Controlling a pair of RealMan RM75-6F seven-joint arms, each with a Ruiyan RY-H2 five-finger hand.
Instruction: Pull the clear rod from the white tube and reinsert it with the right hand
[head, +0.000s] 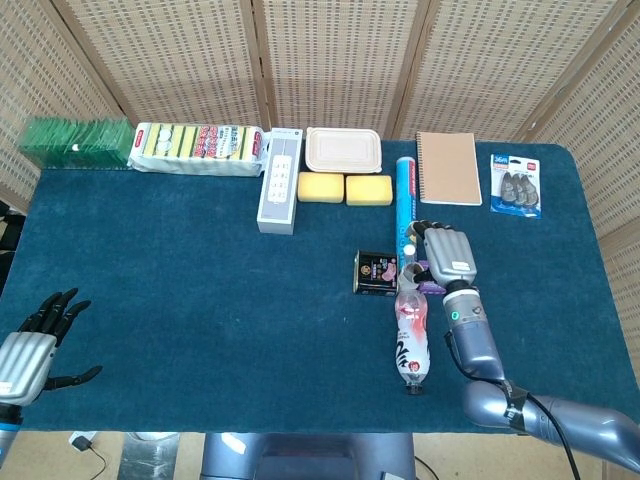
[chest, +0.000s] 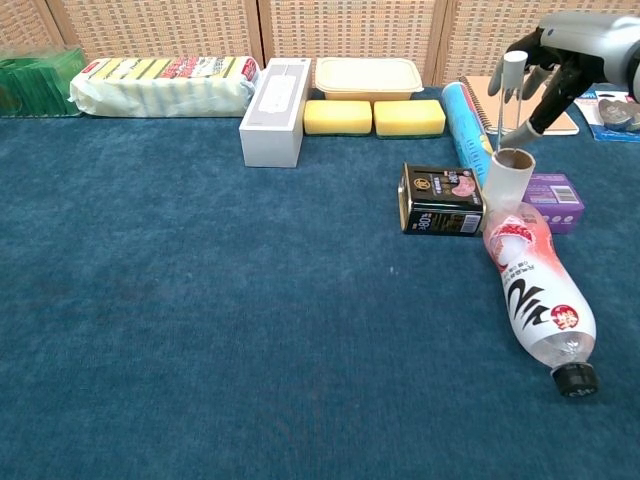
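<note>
Clear rod (chest: 499, 125) standing in white tube (chest: 508, 176), right hand (chest: 560, 50) fingers open by its cap; reinsertion done.

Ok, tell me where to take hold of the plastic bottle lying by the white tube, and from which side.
Grip the plastic bottle across its labelled middle, coming from straight above. It lies flat on the table, cap toward the robot, with bare cloth on both flanks; its far end is crowded by the white tube and black tin.
</note>
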